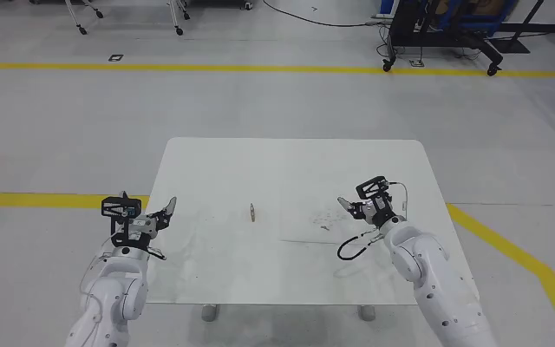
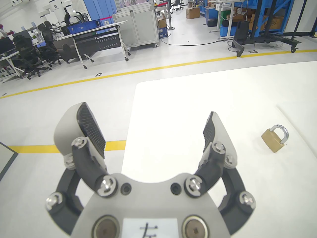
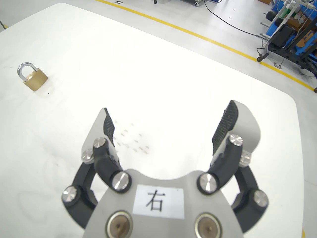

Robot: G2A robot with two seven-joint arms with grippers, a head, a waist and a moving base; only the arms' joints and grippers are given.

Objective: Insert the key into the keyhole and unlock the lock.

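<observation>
Left gripper; beyond, brass silver-shackled padlock

One brass padlock with a silver shackle, at the middle of the top view. One white rectangular table beneath it. Two grippers of grey metal and black plastic: left gripper at lower left, right gripper right of centre. Two fingers on each, four in all, each faced with one black ribbed pad. Small grey flecks on the tabletop, too faint to count.
</observation>
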